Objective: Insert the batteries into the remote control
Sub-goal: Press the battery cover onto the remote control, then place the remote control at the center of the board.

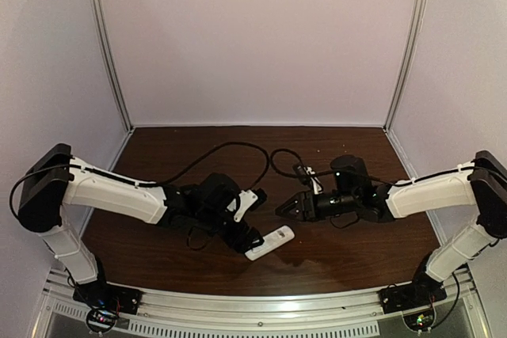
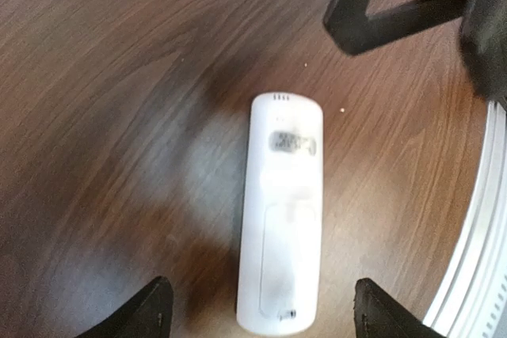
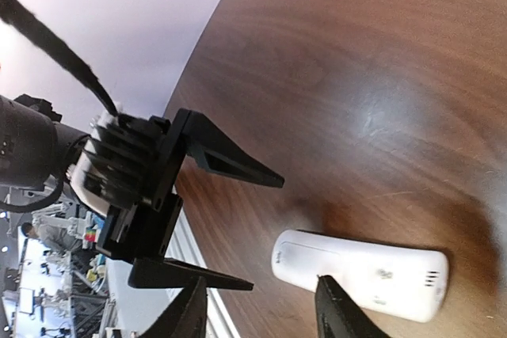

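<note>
Dark wood tabletop (image 1: 198,144), pale walls (image 1: 253,37), remote control (image 1: 269,243) flat; left pincer (image 2: 260,306) and right pincer (image 3: 257,310) spread, empty

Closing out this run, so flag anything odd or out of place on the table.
Nothing stands out: the remote control lies flat and looks intact on the table, with no loose batteries or cover in view.

Remote control (image 2: 282,219) markings illegible
</note>
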`<state>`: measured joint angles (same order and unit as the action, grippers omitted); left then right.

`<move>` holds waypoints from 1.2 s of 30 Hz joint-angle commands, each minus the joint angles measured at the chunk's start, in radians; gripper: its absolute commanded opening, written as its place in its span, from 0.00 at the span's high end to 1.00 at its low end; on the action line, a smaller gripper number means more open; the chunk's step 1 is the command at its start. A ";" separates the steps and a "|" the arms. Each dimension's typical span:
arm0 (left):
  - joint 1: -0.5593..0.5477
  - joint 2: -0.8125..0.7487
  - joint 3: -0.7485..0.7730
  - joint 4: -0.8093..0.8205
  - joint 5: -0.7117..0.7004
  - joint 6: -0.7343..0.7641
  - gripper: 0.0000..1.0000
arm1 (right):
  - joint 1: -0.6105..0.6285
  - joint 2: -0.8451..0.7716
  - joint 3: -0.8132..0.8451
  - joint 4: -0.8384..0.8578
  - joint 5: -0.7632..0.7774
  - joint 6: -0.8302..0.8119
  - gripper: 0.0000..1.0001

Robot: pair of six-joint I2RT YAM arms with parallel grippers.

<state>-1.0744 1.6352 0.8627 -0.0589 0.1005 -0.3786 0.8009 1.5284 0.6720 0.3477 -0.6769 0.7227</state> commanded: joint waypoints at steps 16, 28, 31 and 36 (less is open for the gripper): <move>-0.061 0.468 0.553 -0.366 -0.084 0.119 0.31 | -0.277 -0.645 -0.200 -0.353 0.336 -0.137 0.00; -0.066 0.524 0.659 -0.447 -0.042 0.114 0.60 | -0.325 -0.711 -0.198 -0.435 0.295 -0.197 0.00; -0.048 0.472 0.639 -0.387 0.003 0.100 0.63 | -0.327 -0.675 -0.202 -0.421 0.265 -0.208 0.00; -0.002 0.330 0.549 -0.223 0.097 0.075 0.64 | -0.327 -0.677 -0.232 -0.351 0.182 -0.239 0.00</move>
<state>-1.1145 2.1059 1.4647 -0.4236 0.0990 -0.2760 0.4808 0.8589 0.4690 -0.0483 -0.4263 0.5232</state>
